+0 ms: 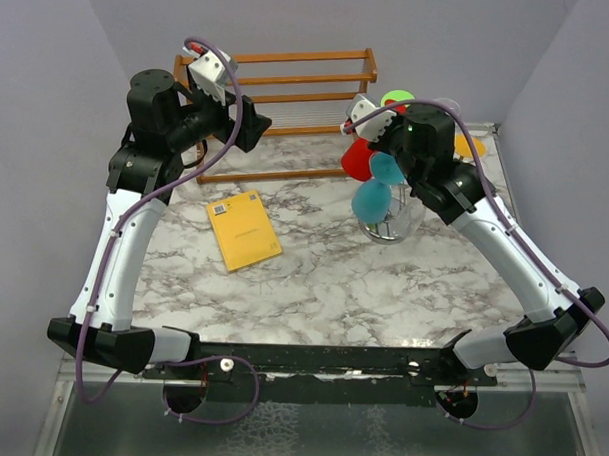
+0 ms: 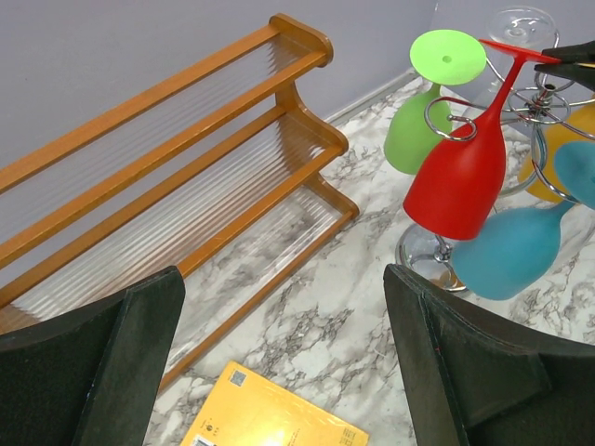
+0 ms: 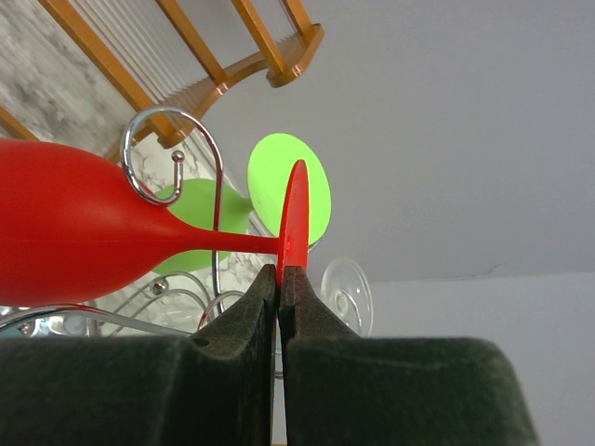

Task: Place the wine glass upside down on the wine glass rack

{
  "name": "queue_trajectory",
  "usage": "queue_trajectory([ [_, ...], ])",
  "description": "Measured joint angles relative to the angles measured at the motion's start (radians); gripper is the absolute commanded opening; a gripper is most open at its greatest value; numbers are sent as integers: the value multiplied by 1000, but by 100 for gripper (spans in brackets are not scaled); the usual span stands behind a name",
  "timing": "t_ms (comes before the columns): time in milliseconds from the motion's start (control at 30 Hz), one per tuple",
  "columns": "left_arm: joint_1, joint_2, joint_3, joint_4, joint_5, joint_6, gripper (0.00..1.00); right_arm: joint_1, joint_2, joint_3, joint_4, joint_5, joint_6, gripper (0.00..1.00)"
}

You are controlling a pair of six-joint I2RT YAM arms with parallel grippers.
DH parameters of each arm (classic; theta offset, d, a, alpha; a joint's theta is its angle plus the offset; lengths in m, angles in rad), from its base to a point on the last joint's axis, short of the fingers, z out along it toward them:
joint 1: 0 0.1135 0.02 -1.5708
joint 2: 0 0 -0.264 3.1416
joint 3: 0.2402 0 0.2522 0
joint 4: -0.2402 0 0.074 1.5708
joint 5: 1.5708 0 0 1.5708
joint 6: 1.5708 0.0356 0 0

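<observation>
Your red matte wine glass (image 2: 460,172) hangs bowl-down against a curled arm of the silver wire rack (image 2: 548,102), at two o'clock on the marble table (image 2: 307,316). Your right pincer (image 3: 281,279) clamps its foot rim, and your left pincer (image 2: 284,288) gapes empty at ten o'clock.

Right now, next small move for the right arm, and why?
Probably shift left slightly, still holding, to work the stem in: right gripper is shut on the foot of the red wine glass, bowl down, stem seemingly still outside a curled arm of the wine glass rack.
</observation>
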Motion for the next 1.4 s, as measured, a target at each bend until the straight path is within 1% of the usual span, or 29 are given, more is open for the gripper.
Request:
queue_trajectory([
  [600, 0, 0, -25, 1, 19, 0, 91, 0, 54, 0, 52, 23, -37, 1],
  [1400, 0, 0, -25, 0, 43, 5, 91, 5, 92, 24, 58, -3, -46, 1],
])
